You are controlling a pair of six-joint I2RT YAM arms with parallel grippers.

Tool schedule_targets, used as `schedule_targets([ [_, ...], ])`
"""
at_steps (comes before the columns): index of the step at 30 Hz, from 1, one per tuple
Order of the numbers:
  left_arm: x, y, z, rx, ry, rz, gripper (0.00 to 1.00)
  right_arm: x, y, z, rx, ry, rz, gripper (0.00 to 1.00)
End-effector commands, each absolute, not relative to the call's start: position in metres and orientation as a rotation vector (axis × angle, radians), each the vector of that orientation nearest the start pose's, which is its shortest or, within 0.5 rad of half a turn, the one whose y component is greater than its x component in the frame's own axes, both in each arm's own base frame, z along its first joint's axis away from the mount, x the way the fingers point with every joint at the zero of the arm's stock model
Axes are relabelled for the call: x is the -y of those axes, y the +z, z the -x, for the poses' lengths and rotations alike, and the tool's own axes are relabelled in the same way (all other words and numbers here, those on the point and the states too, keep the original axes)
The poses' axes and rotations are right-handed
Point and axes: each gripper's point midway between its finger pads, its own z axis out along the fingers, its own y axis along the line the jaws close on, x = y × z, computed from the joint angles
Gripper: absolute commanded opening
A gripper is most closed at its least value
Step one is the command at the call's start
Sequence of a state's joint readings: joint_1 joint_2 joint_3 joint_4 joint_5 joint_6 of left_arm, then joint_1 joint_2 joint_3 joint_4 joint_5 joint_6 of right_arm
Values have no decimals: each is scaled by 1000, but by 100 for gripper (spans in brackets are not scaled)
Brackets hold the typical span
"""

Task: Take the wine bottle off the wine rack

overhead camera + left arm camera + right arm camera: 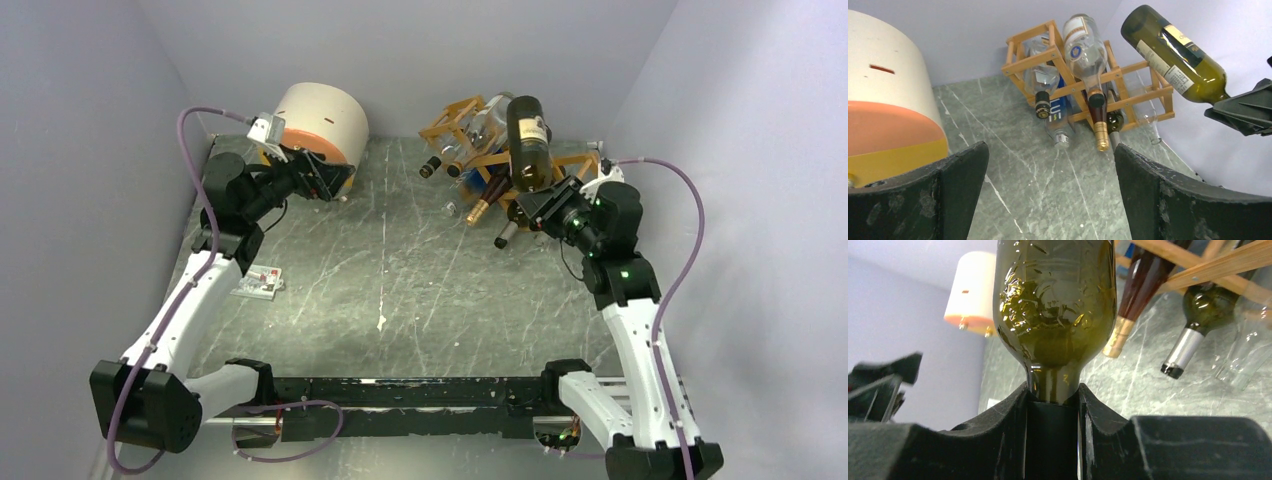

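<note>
The olive-green wine bottle [528,140] with a cream label is up in the air, base up and clear of the wine rack [445,125]. My right gripper [541,203] is shut on its neck from below. In the right wrist view the neck sits pinched between the black fingers [1100,415] of the right gripper [1053,392], and the bottle [1053,300] fills the view above them. The left wrist view shows the bottle [1178,55] tilted to the right of the rack [1023,60]. My left gripper [1050,150] is open and empty, far left beside the cylinder.
The rack holds several other bottles, among them a gold-foil one [482,205] and a clear one [1083,45], necks pointing out over the marble table [400,290]. A cream and orange cylinder [320,120] stands at the back left. A small flat packet [260,283] lies left.
</note>
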State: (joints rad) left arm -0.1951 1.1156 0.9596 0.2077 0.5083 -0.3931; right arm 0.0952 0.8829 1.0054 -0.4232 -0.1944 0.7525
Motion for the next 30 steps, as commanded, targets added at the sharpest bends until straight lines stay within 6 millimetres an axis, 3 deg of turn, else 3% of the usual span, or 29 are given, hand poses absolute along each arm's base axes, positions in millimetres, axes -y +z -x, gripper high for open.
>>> schedule_targets([
  [1,188,356,-343,-1526,-956,-338,100,-110,366,-261,-1770,841,-197,0],
  [7,206,357,-326,-1474,-1102,-447,98,-138,376,-222,-1823,991,17,0],
  [12,226,366,-299,-1430,-1152,-552,96,-152,367,-209,-1903,1086,135,0],
  [17,223,351,-273,-1521,-1188,-513,98,-169,336,-209,-2050,1200,198,0],
  [23,214,319,-258,-1679,-1122,-470,99,-188,291,-232,-2162,1237,204,0],
  [30,247,282,-255,-1775,-1173,-560,100,-228,237,-243,-2282,1209,277,0],
])
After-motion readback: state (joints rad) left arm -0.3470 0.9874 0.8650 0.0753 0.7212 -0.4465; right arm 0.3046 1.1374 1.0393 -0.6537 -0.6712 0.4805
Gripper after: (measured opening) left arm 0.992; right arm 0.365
